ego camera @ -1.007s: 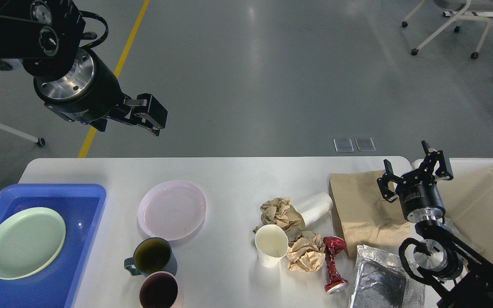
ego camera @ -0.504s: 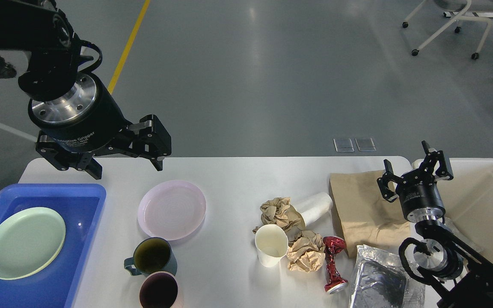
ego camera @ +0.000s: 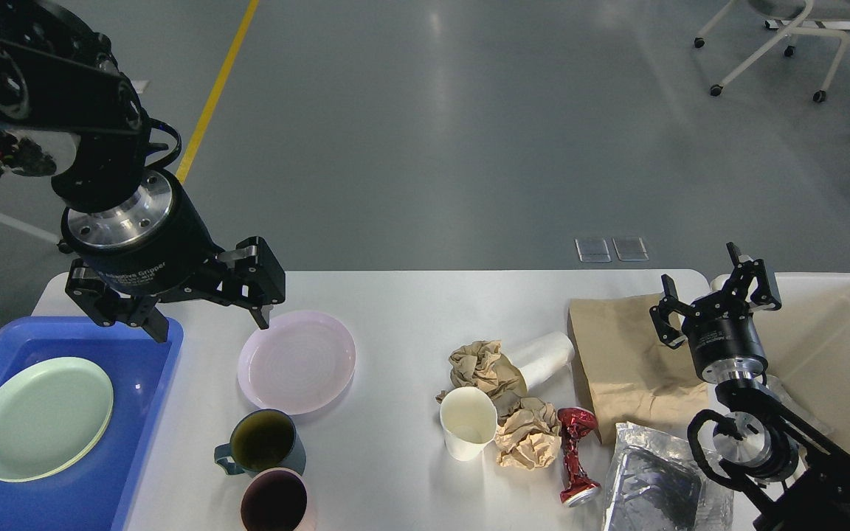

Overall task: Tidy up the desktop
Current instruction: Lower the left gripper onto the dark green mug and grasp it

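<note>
Left gripper [ego camera: 207, 321] hangs with jaws spread wide and nothing between them. One finger [ego camera: 259, 313] sits just over the far-left rim of the round pale pink plate [ego camera: 296, 361]; the other finger [ego camera: 156, 328] is over the far-right corner of the blue plastic tray [ego camera: 152, 413]. My read: the wide stance is a pre-grasp for the dark teal mug.

The round pale green plate [ego camera: 42, 418] lies flat in the tray, below and left of the fingers. That suggests the tray is the drop-off for dishes, so the dark teal mug likely goes next.

The dark teal mug with handle [ego camera: 261, 442] and the dark-interior cup [ego camera: 274, 501] stand below the right-hand finger, touching or nearly so. I cannot tell which.

Right gripper [ego camera: 716, 295] has jaws apart and empty, above the flat brown paper bag [ego camera: 624, 361], just beside the cream-white rectangular bin [ego camera: 838, 346]. It looks parked near the trash side.

Trash is clustered well right of the left fingers: crumpled brown paper wads [ego camera: 521, 435], a white paper cup [ego camera: 467, 422], a tipped white cup [ego camera: 547, 354], a crushed red can [ego camera: 576, 457] and a silver foil bag [ego camera: 654, 487].

The large white rectangular desktop [ego camera: 395, 310] lies under everything and is not yet tidy.
</note>
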Robot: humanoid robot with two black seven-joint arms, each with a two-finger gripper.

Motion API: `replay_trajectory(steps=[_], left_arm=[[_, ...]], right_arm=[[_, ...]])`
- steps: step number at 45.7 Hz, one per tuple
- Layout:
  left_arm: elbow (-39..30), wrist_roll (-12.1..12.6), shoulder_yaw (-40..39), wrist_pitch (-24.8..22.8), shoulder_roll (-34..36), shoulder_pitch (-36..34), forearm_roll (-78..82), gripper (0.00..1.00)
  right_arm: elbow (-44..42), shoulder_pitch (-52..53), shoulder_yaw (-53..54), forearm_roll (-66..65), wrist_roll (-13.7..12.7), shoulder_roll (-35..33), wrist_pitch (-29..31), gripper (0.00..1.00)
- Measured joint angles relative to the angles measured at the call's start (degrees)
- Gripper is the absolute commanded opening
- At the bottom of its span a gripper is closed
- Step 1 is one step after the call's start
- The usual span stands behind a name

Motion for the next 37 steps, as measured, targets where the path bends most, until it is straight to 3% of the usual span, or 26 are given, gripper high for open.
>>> replay_trajectory(steps=[17, 24, 37], left_arm=[[3.83, -0.76, -1.28, 7.7, -0.4, 19.04, -1.25, 0.91], [5.86, -0.77, -0.7, 13.12, -0.68, 26.35, -6.39, 0.91], [9.67, -0.71, -0.55, 18.61, -1.11, 36.77, -16.41, 0.91]], right_arm=[[0.0, 0.0, 0.0, 0.0, 0.0, 0.0, 0.0, 1.0], [0.0, 0.0, 0.0, 0.01, 0.0, 0.0, 0.0, 1.0], [0.0, 0.0, 0.0, 0.01, 0.0, 0.0, 0.0, 1.0]])
